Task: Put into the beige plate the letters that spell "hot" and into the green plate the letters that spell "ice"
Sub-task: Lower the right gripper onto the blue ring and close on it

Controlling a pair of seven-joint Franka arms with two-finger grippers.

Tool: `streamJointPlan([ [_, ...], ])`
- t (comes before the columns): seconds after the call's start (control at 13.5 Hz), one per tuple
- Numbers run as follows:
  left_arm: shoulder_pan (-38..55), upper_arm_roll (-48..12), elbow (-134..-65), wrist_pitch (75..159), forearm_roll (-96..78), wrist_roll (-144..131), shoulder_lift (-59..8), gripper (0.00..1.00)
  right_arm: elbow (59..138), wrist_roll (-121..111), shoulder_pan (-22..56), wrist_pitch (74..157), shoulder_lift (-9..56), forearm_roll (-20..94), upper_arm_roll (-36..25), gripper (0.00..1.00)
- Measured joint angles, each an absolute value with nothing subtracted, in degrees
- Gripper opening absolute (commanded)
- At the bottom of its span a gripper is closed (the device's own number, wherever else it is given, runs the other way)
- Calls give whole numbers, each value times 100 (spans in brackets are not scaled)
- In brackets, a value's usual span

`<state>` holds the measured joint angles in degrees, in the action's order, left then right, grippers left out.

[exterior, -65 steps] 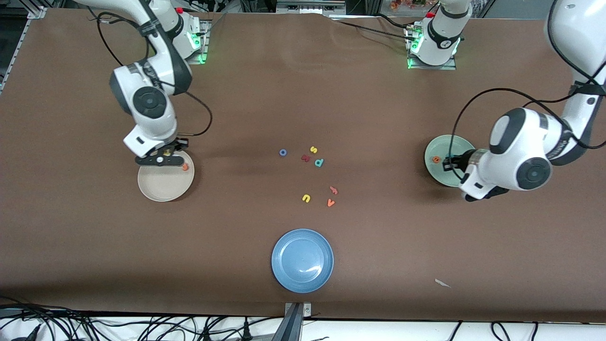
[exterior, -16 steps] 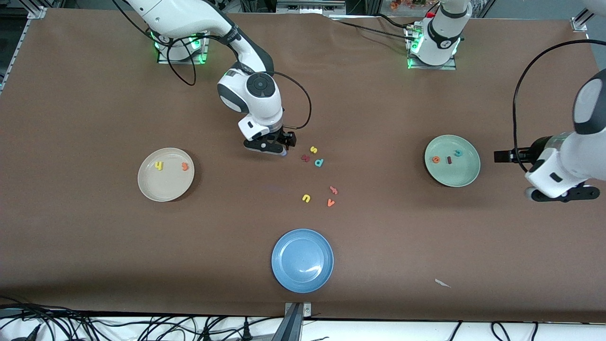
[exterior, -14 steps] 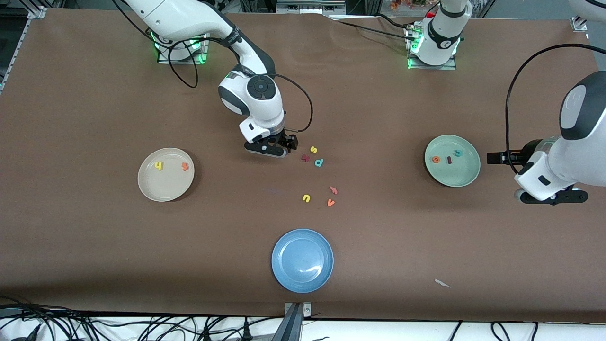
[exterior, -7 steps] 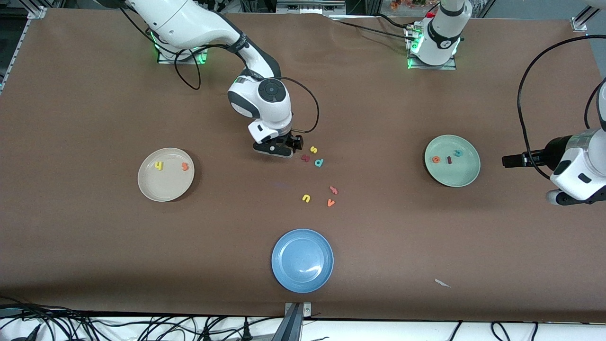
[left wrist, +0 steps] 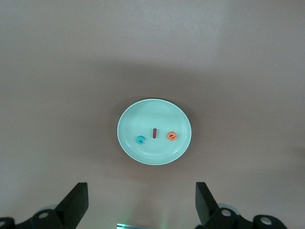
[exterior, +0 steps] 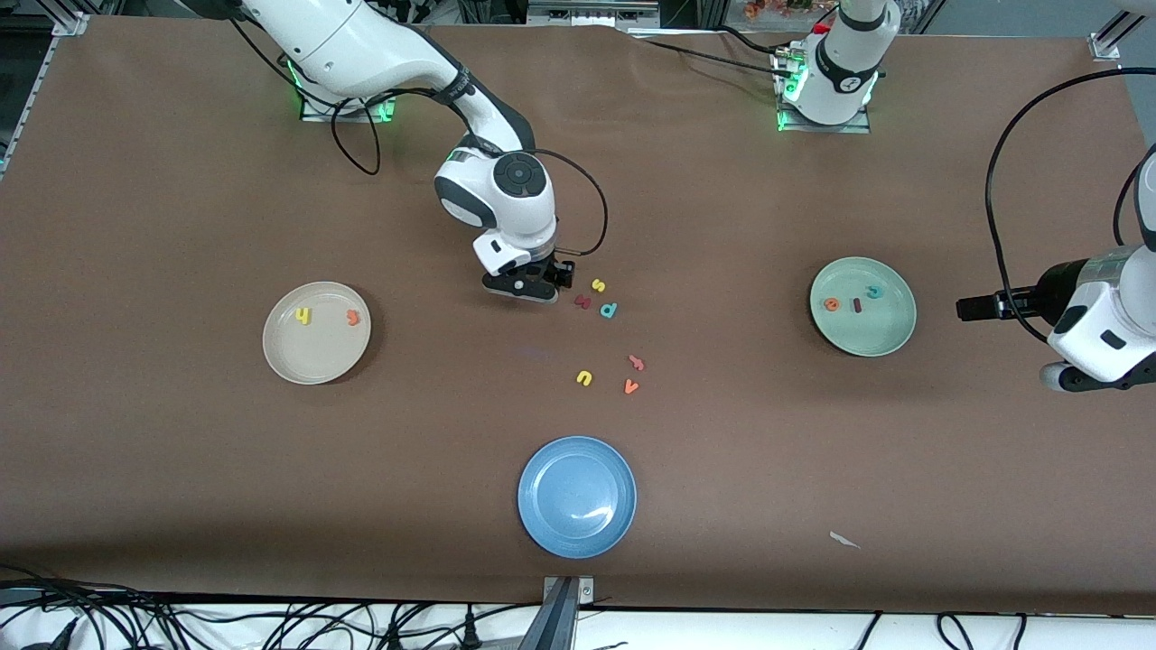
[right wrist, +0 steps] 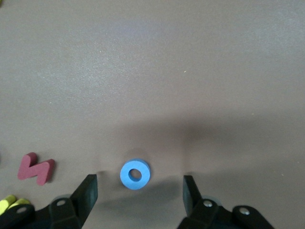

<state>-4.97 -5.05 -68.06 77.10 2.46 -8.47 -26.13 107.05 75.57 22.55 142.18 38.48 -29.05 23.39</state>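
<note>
Brown paper covers the table (exterior: 181,469), with loose letters clustered mid-table just beside the right gripper (exterior: 535,295): a dark red branched letter (exterior: 582,301), a yellow s (exterior: 598,285) and a teal d-shaped letter (exterior: 609,311) toward the left arm's end from it, and a yellow u (exterior: 584,378), an orange v (exterior: 631,386) and another orange letter (exterior: 637,363) nearer the camera. A blue plate (exterior: 577,496) sits nearer still.

The right gripper hangs low with its fingers (right wrist: 88,191) spread on either side of the blue o (right wrist: 135,174), a small flat ring, not touching it.

The beige plate (exterior: 316,357) holds the yellow h (exterior: 303,315) and orange t (exterior: 353,317).

The left gripper (left wrist: 140,207) waits wide open and empty beside the green plate (left wrist: 138,152), which carries the teal c (left wrist: 140,140), dark red i (left wrist: 155,133) and orange e (left wrist: 171,137).
</note>
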Motion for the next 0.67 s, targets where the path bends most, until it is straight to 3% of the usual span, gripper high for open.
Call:
streamJointPlan([
  [0.3,-497,-493,-6806,7720,246,-847,-2613,99,10705,7563,2255,14218,3854,-2909,2336,57],
  [0.67,-497,-475,-6806,7732,246,-847,-2612,99,10705,7567,2255,14219,3854,-2912,2336,55],
])
